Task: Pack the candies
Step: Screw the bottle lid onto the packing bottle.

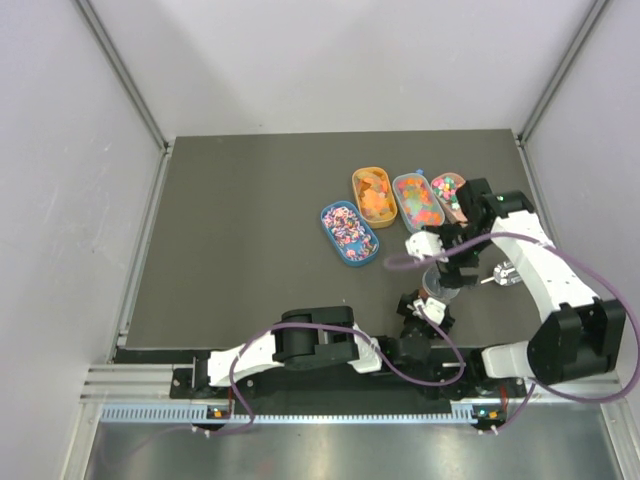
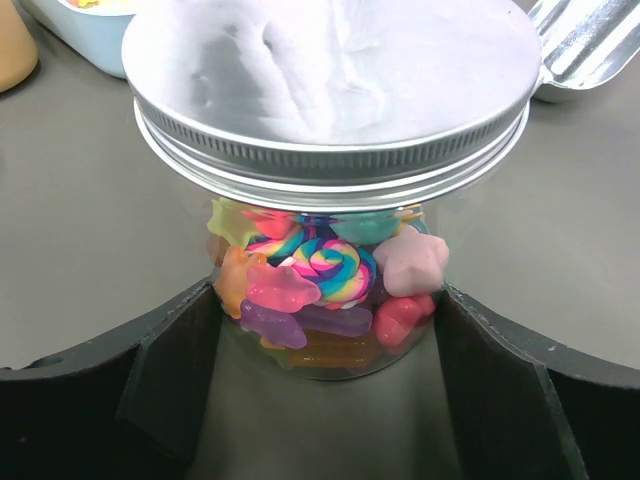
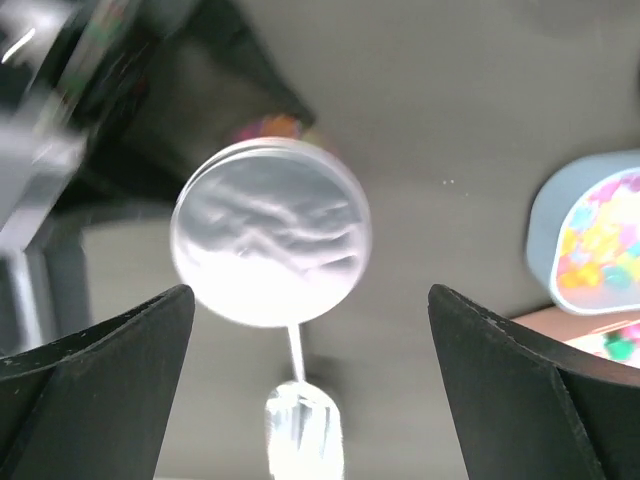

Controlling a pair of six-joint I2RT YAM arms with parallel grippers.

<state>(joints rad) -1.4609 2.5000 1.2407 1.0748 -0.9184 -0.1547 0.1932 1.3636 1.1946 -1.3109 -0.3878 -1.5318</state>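
A clear jar point(image 2: 330, 290) packed with candies point(image 2: 325, 265) stands upright on the dark mat under a silver screw lid point(image 2: 330, 75). My left gripper point(image 2: 330, 290) is shut on the jar, one pad against each side low down. In the top view the left gripper point(image 1: 425, 308) and jar point(image 1: 438, 287) are near the front right. Above the lid point(image 3: 270, 235) hangs my right gripper point(image 3: 310, 295), wide open with nothing between its fingers; the top view shows this gripper point(image 1: 442, 258) over the jar. More candies point(image 1: 349, 230) fill the oval trays.
Blue point(image 1: 349, 233), orange point(image 1: 374, 195), grey-blue point(image 1: 418, 200) and pink point(image 1: 449, 191) oval trays stand in a row beyond the jar; my right arm partly hides the pink one. A metal scoop point(image 1: 503, 272) lies on the mat right of the jar, the scoop point(image 3: 305, 430) below the lid.
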